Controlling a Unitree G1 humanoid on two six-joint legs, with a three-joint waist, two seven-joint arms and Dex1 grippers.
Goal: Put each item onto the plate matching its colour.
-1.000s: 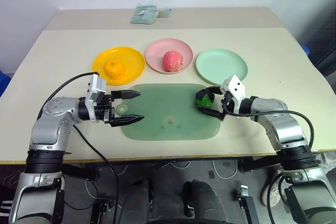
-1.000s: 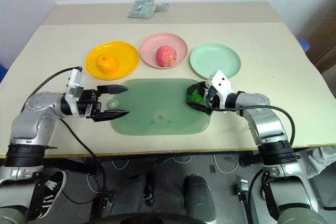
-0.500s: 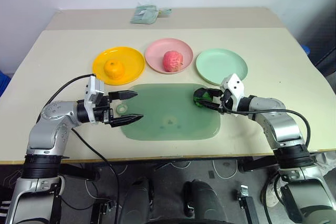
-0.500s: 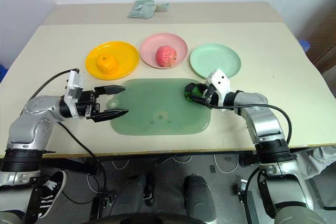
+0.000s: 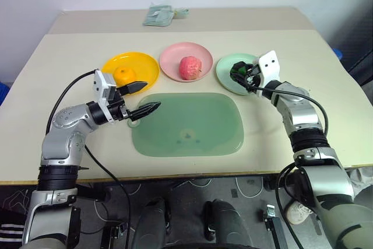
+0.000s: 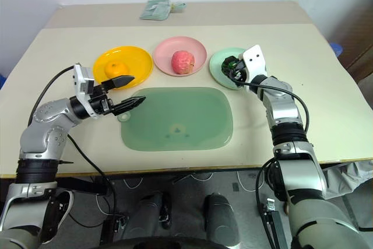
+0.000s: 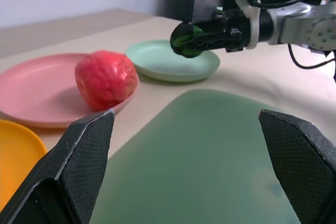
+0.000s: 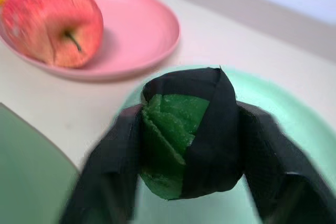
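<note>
Green-black lump point(image 8: 181, 145) pinched in right tool point(image 5: 240, 72) above mint plate point(image 7: 163, 65); left tool point(image 5: 140, 98) spread.

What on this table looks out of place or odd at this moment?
Nothing stands out. The round orange toy fruit sits on the yellow-orange plastic plate, the pink-red apple on the pink plate, and the right gripper holds the dark green-and-black lump over the mint green plate.
</note>
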